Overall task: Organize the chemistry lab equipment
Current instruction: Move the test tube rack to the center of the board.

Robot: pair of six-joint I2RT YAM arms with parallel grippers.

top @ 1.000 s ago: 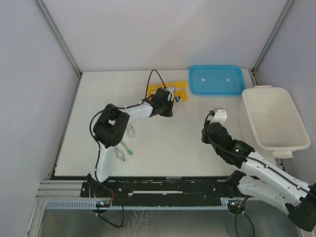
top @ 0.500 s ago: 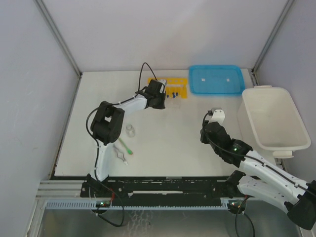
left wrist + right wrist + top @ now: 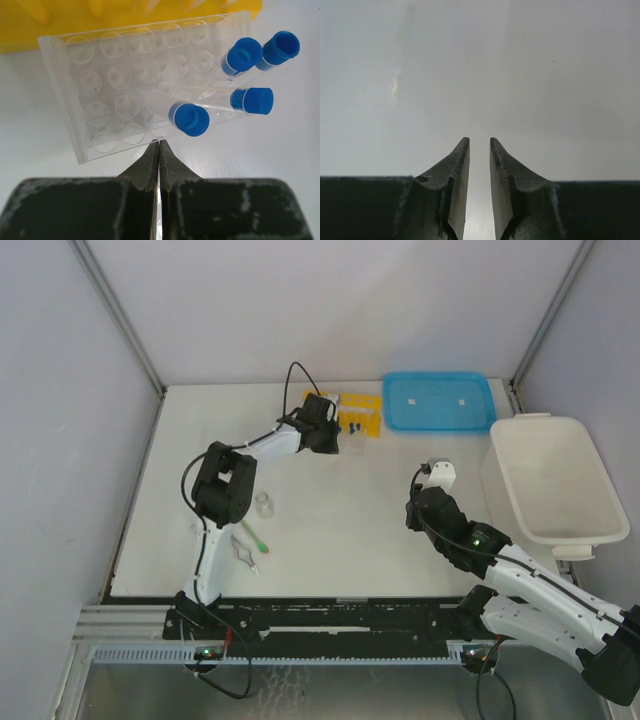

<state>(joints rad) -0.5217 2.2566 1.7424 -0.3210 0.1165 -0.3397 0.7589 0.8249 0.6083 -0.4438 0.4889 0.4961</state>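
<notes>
**Blue caps in a clear tray: the left arm stands at the rack with nothing in its grip**

Blue-capped tubes (image 3: 220,107) are the heart of it: four small clear ones bunched at one end of a transparent welled tray (image 3: 100,100), some lying slantwise over the wells, not upright in them. That tray rests against the yellow tube rack (image 3: 60,25), which sits at the far side of the table (image 3: 380,510), just left of the blue lid (image 3: 438,401).

The left gripper (image 3: 159,150) hangs just before the tray's near edge, its fingers pressed flat together with nothing between them. Nearer the arm bases lie the rest of the kit: a small glass vessel (image 3: 264,504), a green-tipped stick (image 3: 256,538) and thin metal tongs (image 3: 245,557), close to one another and well apart from the rack.

The right gripper (image 3: 479,150) hovers over bare table, jaws a narrow gap apart and holding nothing. The big white tub (image 3: 552,478) stands at the right edge.

To my eye the tube-sorting step is in hand. The loose glassware and tools near the front look untouched. The next move, I'd judge, asks the left fingers to spread and either right a slanted tube or swing back for the vessel, which looks liable to slip in a careless pinch.
</notes>
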